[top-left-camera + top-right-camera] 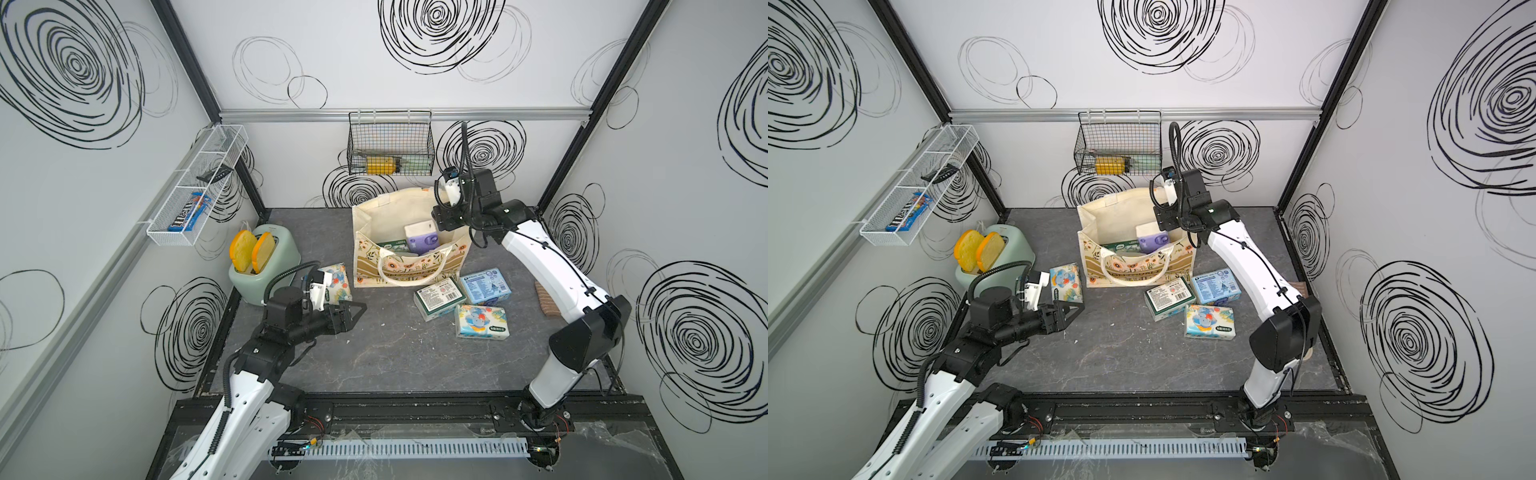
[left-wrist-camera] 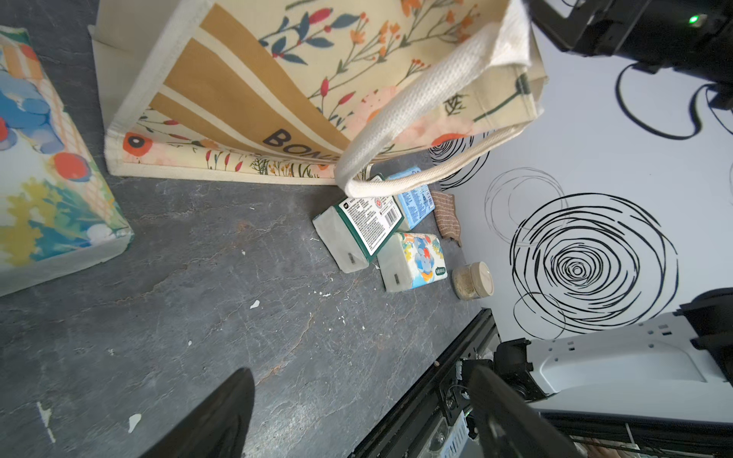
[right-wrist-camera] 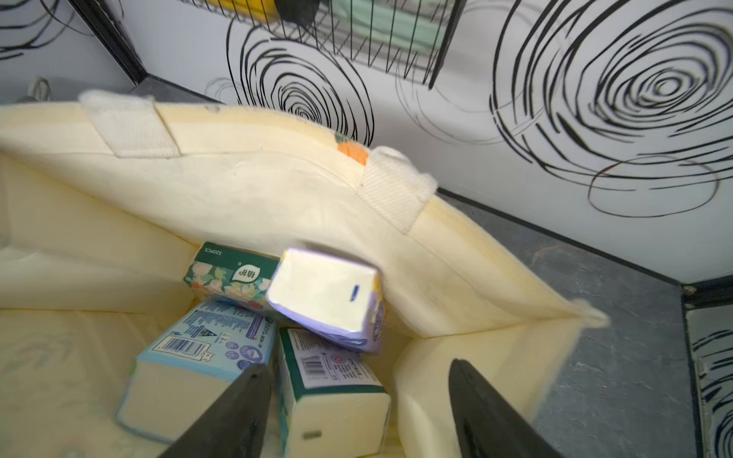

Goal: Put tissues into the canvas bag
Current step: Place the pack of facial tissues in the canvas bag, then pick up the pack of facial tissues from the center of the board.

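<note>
Jaws, right gripper [image 3: 359,366]: spread wide and pointing down into the bag's mouth, with nothing between them.
Jaws, left gripper [image 2: 359,368]: spread wide and well above the table, with nothing between them.
Purple pack [image 3: 329,301]: inside the bag, straight ahead of the right jaws and clear of both fingers. It is tilted and leans on the packs under it. Its outline is blurred.
Flowered green pack [image 3: 230,277]: inside the bag, past the purple pack from the right jaws and touching it.
Blue pack in the bag [image 3: 198,357]: at the bag's bottom, beside one right finger.
Labelled pack in the bag [image 3: 329,396]: at the bag's bottom, between the right fingers' lines and beneath them.
Bag [image 1: 365,266]: upright and open; the right jaws are over one end of it, and the left jaws are well short of its front.
Elephant pack [image 1: 336,282]: on the table just beside the left jaws, not between them.
Labelled pack on the table [image 1: 440,297]: in front of the bag, well apart from both jaws.
Blue pack on the table [image 1: 486,286]: touching that labelled pack.
Second elephant pack [image 1: 482,320]: near those two, on the side away from the bag.
Brown cloth [image 1: 544,301]: behind the right arm, away from both jaws.
Toaster [image 1: 274,266]: behind the left gripper's wrist.
Table [image 1: 395,353]: dark stone-look surface.
</note>
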{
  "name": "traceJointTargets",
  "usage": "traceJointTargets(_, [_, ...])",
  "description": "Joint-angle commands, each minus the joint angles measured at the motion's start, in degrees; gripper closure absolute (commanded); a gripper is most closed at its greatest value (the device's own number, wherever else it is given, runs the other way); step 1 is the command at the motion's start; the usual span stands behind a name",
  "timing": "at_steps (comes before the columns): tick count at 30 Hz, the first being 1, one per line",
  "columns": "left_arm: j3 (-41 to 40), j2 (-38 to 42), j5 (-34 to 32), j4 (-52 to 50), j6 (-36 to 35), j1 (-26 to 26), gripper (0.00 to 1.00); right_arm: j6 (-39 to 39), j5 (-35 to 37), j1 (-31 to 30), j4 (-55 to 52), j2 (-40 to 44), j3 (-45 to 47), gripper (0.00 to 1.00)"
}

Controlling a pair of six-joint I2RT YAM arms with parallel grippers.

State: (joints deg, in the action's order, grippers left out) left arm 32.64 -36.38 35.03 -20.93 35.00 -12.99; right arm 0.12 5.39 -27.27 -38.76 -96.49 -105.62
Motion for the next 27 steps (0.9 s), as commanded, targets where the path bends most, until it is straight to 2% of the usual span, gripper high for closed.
traceJointTargets(1, [-1.0,-0.8,2.9,6.5,1.5,0.5,0.10,-0.7,1.8,-0.1,1.1,4.6,-2.5,0.24])
traceJointTargets(7, [-1.6,-5.0,4.0,13.0,4.6,0.4,0.10,0.8,-0.9,0.0,0.9,8.2,-0.1,0.24])
traceJointTargets(11, [-2.5,-6.6,4.2,16.1,5.7,0.3,0.10,4.9,-2.9,0.4,1.5,14.5,6.8,0.24])
traceJointTargets(15, [-3.4,-8.3,2.7,18.2,6.0,-1.5,0.11,10.1,-8.9,2.7,2.8,23.6,17.7,0.24])
traceJointTargets(20, [-4.0,-10.8,-3.5,20.3,5.9,-9.1,0.10,17.8,-17.4,9.7,4.6,36.9,33.2,0.23])
traceJointTargets(23, [-4.7,-13.4,-6.4,24.0,7.0,-15.0,0.09,22.6,-25.9,17.9,5.4,44.1,42.5,0.22])
traceJointTargets(27, [-5.7,-17.0,-10.6,30.0,8.7,-24.2,0.10,31.5,-22.4,20.0,3.0,51.9,52.3,0.19])
